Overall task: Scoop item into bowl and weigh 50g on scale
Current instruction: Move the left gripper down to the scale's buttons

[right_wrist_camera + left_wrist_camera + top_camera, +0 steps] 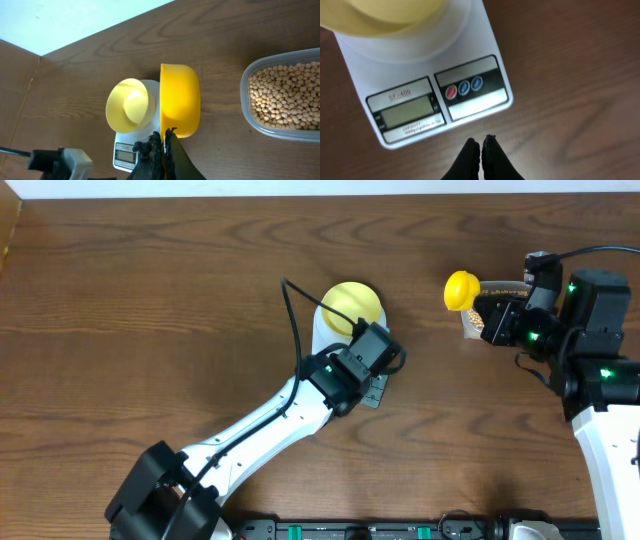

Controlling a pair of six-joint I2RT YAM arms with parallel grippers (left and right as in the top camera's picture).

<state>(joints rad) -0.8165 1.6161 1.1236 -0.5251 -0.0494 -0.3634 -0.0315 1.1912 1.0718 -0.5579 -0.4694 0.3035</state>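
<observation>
Dark wood-grain table (150, 300) across the overhead view, pale strip along the far edge. Near the middle, white scale (322, 330) carrying the pale yellow bowl (352, 305), both partly hidden under the left arm (270, 420). At the right, yellow scoop (461, 290) out over the table, handle running back toward the right arm (590, 330); just beside it a clear tub (468, 330) with a glimpse of beans (478, 318).

Left wrist: left claw (481, 141) pinched shut on nothing, tips just off the scale's front edge, over bare table; grey display, three round buttons beside it, bowl's rim at the top.

Right wrist: right claw (163, 134) clamped narrow on the scoop, scoop's back to the camera, contents impossible to tell. Bowl bare inside, seated on the scale. Tub at the right, apart from the scale, holding a deep layer of beans
</observation>
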